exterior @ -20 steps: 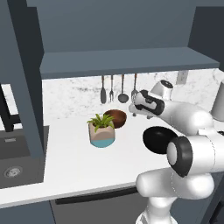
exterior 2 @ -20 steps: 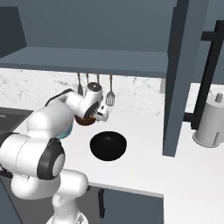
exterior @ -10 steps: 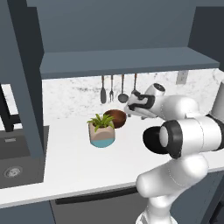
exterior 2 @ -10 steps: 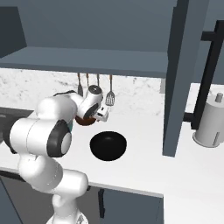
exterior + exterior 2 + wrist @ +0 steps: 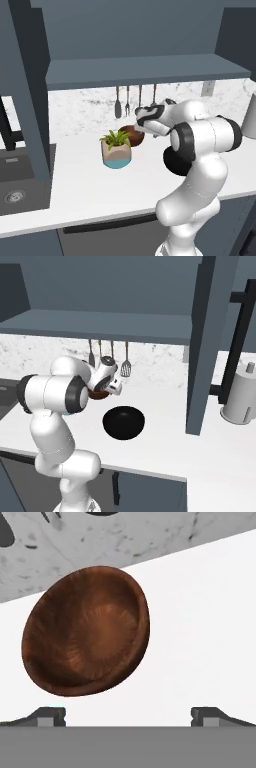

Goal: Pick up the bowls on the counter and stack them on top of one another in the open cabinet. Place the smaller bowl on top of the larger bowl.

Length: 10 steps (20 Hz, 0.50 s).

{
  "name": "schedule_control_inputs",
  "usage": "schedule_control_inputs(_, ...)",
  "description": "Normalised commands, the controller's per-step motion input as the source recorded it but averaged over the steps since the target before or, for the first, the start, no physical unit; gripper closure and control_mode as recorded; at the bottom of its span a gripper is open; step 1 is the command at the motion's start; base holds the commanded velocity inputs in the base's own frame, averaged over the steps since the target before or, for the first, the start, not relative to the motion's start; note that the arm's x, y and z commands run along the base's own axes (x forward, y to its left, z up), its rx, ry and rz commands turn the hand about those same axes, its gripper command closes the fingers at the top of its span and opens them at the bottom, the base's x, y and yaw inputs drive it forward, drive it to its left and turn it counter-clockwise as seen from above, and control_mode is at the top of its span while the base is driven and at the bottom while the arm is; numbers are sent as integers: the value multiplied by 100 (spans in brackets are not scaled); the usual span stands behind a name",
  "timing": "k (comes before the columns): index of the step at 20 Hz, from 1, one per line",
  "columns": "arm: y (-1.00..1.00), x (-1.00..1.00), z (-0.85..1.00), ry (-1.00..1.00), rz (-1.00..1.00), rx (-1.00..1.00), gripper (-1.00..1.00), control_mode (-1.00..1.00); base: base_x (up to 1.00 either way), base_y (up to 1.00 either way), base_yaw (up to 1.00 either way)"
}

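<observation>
Gripper [image 5: 128, 714]: jaws spread wide, nothing between them, hovering just above the smaller bowl near the counter's back edge.
Smaller bowl [image 5: 87, 630]: reddish-brown, wood-grained, upright on the counter [image 5: 90, 187] close to the marbled back wall, just beside the plant pot.
Larger bowl [image 5: 123, 422]: glossy black, upright, nearer the counter's front edge, apart from the brown one.
Plant pot [image 5: 116, 152]: beige and teal, green leaves.
Open cabinet [image 5: 145, 70]: dark blue-grey shelf above the counter.
Utensils [image 5: 135, 100]: hanging on the back wall below the shelf.
</observation>
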Motion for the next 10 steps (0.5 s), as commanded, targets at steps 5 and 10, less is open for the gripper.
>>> schedule_control_inputs(5,9,45,-44,1,0,6,-100,-100,0,0,0)
schedule_control_inputs(10,0,60,-26,0,-1,6,-100,-100,0,0,0)
